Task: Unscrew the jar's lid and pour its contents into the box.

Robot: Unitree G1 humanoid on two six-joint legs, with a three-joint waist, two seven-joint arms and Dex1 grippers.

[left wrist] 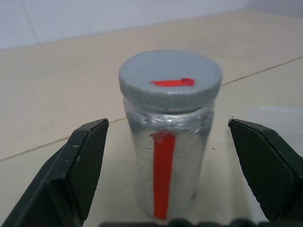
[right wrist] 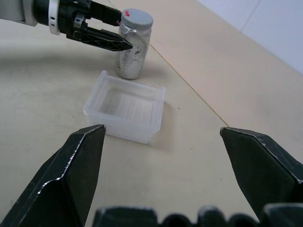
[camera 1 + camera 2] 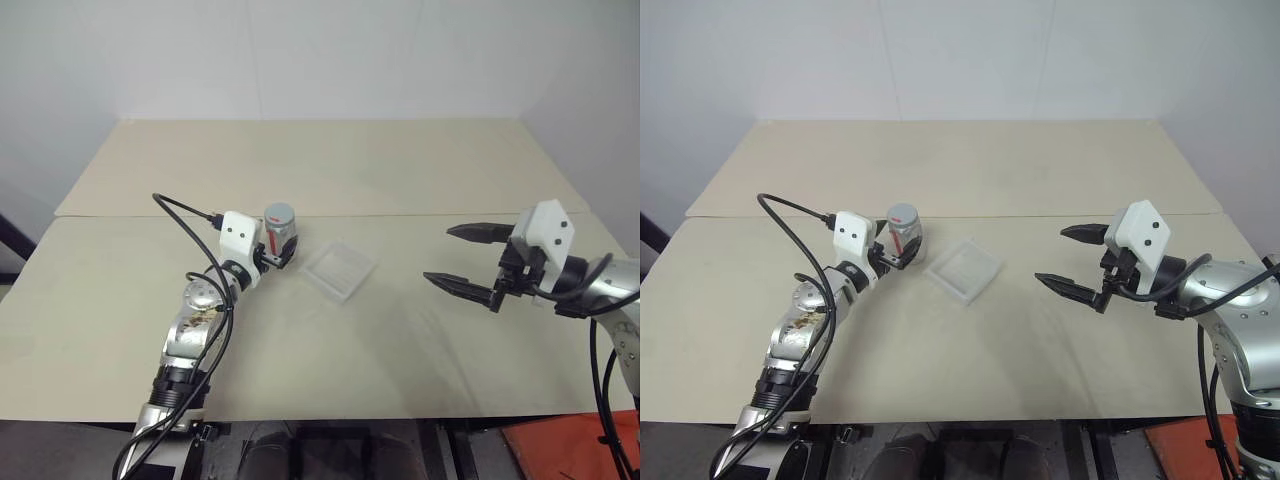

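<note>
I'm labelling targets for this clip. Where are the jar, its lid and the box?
jar [image 1: 170, 161]: left wrist view, silvery side beside the red stripe.
lid [image 1: 170, 78]: left wrist view, grey top.
box [image 2: 124, 126]: right wrist view, near wall.

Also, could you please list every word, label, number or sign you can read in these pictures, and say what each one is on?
No readable text, brand or number anywhere.
lid: a short plain red stripe, no letters.
jar: a plain red stripe down its silvery side, no writing.
box: clear plastic, unmarked.
left gripper and right gripper: black fingers, no markings to read.
</note>
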